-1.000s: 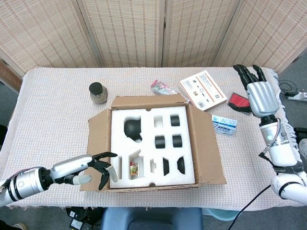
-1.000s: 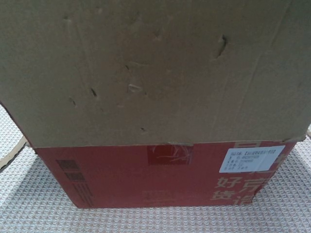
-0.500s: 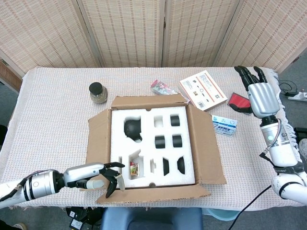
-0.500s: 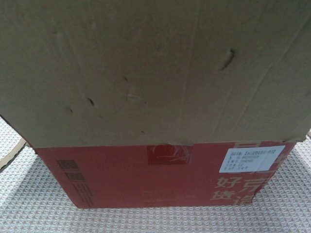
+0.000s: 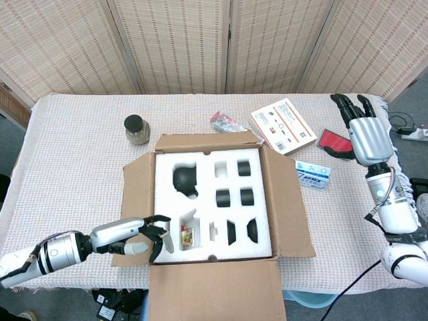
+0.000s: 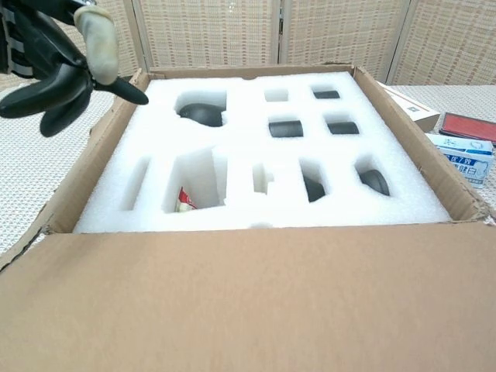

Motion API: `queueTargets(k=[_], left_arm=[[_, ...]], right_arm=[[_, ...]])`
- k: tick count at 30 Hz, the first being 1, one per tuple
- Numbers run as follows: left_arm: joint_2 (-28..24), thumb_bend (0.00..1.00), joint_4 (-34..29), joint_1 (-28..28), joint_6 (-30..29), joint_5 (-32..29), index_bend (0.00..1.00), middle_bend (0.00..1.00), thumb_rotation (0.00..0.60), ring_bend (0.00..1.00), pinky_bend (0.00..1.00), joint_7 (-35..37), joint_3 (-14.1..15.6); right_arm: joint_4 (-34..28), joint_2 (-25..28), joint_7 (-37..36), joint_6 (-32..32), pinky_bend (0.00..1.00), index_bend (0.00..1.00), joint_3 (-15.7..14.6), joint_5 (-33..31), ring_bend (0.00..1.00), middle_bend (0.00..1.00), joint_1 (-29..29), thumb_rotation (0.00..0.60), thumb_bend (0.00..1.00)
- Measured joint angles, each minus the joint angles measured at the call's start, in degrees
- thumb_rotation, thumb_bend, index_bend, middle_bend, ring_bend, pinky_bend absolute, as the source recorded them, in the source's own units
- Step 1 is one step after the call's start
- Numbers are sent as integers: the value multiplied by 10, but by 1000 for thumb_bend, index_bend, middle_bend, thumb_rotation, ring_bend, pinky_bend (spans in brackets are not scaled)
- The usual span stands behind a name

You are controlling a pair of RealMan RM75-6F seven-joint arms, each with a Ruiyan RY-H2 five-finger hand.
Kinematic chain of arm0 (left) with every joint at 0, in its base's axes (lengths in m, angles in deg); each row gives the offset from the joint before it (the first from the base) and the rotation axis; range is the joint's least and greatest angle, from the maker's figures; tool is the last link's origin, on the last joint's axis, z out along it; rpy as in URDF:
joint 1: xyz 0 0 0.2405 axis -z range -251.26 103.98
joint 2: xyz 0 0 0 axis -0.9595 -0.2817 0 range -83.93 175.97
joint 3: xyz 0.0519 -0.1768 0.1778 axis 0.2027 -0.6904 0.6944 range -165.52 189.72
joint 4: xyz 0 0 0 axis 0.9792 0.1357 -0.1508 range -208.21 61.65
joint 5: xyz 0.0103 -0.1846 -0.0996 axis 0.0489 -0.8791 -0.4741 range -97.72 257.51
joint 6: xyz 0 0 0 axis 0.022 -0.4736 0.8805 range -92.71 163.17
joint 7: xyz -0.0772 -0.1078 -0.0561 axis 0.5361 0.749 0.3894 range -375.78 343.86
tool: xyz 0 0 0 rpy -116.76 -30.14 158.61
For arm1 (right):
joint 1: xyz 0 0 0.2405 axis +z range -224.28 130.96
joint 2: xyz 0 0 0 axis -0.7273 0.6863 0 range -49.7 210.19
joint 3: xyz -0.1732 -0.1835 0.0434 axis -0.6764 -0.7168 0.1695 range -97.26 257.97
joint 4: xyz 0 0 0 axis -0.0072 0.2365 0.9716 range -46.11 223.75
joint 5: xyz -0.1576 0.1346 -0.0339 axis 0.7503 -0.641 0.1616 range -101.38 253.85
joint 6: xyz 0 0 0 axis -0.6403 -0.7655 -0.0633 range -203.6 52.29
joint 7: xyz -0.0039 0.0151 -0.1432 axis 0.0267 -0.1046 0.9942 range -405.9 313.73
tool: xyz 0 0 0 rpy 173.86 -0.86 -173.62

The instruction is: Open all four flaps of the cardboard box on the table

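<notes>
Your cardboard box [image 5: 287, 221] sits at the table's centre with all four flaps folded outward; the near flap [image 5: 214, 294] hangs toward you over the table edge. The white foam insert [image 5: 207, 200] with its cut-out pockets is exposed. Your left hand [image 5: 144, 237] hovers at the box's near-left corner, fingers loosely curled and apart, apparently gripping nothing. Your right hand [image 5: 366, 134] is raised at the table's far right, fingers extended, well apart from the box.
</notes>
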Motion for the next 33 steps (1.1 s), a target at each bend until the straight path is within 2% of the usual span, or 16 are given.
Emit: queueTargets(k=[4, 8, 14, 18, 20, 25, 30, 33], left_arm=[[7, 193, 4, -23, 8, -60, 342, 507, 0, 390, 0, -102, -16], [25, 193, 13, -58, 8, -149, 315, 441, 2, 330, 0, -248, -38], [71, 212, 37, -121, -9, -318, 283, 393, 79, 286, 0, -462, -75], [108, 226, 63, -165, -27, -416, 276, 384, 97, 286, 0, -556, -99], [126, 235, 77, -188, -41, -448, 274, 384, 132, 286, 0, -592, -110], [148, 258, 91, -230, -80, -485, 272, 384, 267, 286, 0, -648, -124], [169, 275, 93, -271, -136, -498, 271, 384, 333, 286, 0, -703, -129], [184, 275, 90, -295, -165, -494, 271, 384, 350, 286, 0, -734, -126]], right_arm=[[1, 0, 3, -4, 14, 0, -6, 5, 231, 118, -6, 600, 203], [0, 4, 1, -9, 14, 0, -14, 11, 220, 116, -17, 600, 202], [-4, 16, -10, -14, 14, 0, -34, 24, 201, 103, -41, 600, 202], [-7, 23, -22, -23, 14, 0, -49, 35, 193, 96, -61, 600, 202], [-8, 26, -28, -31, 14, 0, -57, 42, 191, 96, -73, 600, 203], [-10, 27, -36, -63, 14, 0, -74, 56, 192, 96, -104, 600, 202], [-8, 17, -41, -110, 14, 0, -92, 63, 199, 96, -149, 600, 202], [-4, 7, -43, -132, 32, 0, -104, 67, 206, 97, -174, 600, 202]])
